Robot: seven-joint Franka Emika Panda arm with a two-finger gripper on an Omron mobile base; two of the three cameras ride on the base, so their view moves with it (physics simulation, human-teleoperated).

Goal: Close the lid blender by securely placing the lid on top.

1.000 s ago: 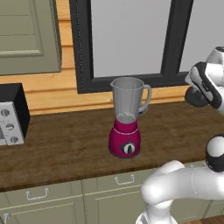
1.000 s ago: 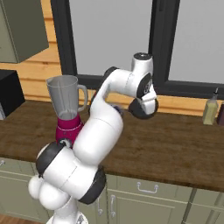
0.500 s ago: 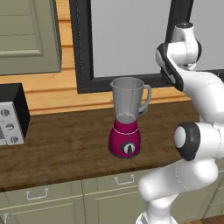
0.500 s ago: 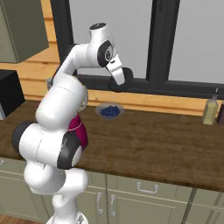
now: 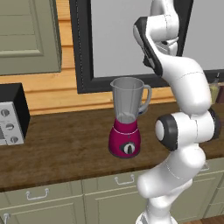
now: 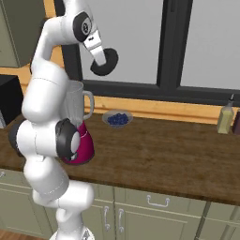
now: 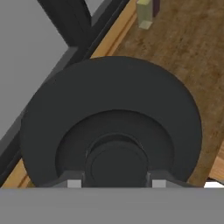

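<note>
The blender (image 5: pixel 127 118) stands on the wooden counter, a magenta base with a round dial under a tall clear jar whose mouth is uncovered. In the right base view the arm partly hides the blender (image 6: pixel 80 117). My gripper (image 6: pixel 100 58) hangs high in front of the window, above and a little to the right of the jar, shut on the lid (image 6: pixel 105 63), a dark round cap held on edge. In the hand view the lid (image 7: pixel 111 118) sits close before the camera, its central knob between the fingertips (image 7: pixel 72 182).
A black-and-white box (image 5: pixel 11 114) stands at the counter's left end. A small bowl of blueberries (image 6: pixel 117 119) sits behind the blender by the window sill. A yellowish bottle (image 6: pixel 225 119) stands far right. The dark window frame (image 6: pixel 171 44) rises behind the gripper.
The arm has swung from the right side of the counter to the left and upward, carrying the lid to a spot high near the blender jar. The blender has stayed put.
</note>
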